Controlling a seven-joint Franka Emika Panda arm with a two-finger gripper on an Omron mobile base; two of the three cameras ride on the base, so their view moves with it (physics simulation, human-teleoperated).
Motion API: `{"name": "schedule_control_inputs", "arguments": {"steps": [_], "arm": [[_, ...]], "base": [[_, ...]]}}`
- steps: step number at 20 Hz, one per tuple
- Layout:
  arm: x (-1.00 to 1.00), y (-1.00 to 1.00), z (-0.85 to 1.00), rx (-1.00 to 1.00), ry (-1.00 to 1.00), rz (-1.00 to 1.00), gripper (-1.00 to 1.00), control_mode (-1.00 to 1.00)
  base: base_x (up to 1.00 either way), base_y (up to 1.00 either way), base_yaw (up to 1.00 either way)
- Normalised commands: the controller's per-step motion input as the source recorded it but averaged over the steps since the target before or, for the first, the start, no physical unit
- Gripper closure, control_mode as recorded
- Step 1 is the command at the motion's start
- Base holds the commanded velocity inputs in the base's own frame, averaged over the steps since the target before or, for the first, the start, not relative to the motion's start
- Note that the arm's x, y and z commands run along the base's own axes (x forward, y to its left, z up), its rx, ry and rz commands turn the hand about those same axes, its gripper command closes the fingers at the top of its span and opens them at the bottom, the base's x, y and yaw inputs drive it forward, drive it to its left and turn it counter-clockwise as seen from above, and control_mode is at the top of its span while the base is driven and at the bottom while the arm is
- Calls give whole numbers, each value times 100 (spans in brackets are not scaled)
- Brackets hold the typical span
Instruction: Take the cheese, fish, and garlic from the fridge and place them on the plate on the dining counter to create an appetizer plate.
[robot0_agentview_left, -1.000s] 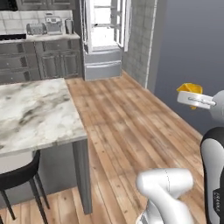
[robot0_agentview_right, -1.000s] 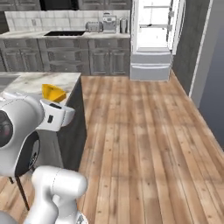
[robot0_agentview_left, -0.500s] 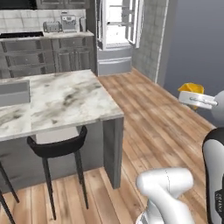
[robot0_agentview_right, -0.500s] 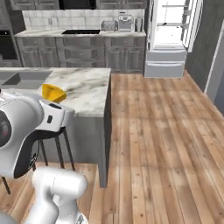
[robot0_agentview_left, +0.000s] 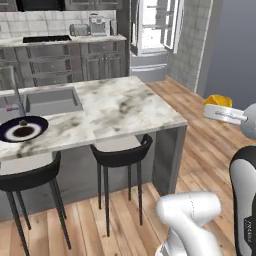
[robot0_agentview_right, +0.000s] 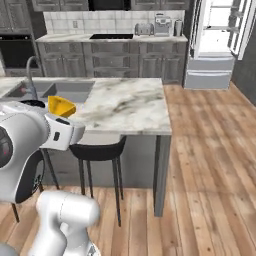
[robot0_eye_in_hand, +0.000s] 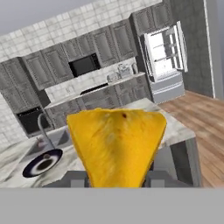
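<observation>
Holding cheese (robot0_eye_in_hand: 117, 144) in gripper (robot0_eye_in_hand: 117, 177), up in the air, well apart from the counter.

Fingers clamped on the yellow wedge either side. Plate (robot0_agentview_left: 10, 134) sits on marble dining counter (robot0_agentview_left: 125, 107) next to sink (robot0_agentview_left: 50, 100), w/ a small dark item on it, too small to ID. Fridge (robot0_agentview_left: 155, 37) at back, doors open. Stools (robot0_agentview_left: 120, 155) under counter edge.

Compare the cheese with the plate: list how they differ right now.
The cheese is a yellow-orange wedge; the plate is round and dark navy.
The cheese is held off the floor in the gripper; the plate lies flat on the dining counter beside the sink.
The plate already carries something small and dark; the cheese carries nothing.
</observation>
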Motion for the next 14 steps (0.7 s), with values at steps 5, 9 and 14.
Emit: {"name": "schedule_control_inputs", "arguments": {"steps": [5, 9, 14], "arm": [[0, 0, 0, 0, 0, 0, 100, 100], [0, 0, 0, 0, 0, 0, 100, 100], [0, 0, 0, 0, 0, 0, 100, 100]], "base": [[17, 100, 2], [22, 100, 2], [29, 100, 2]]}}
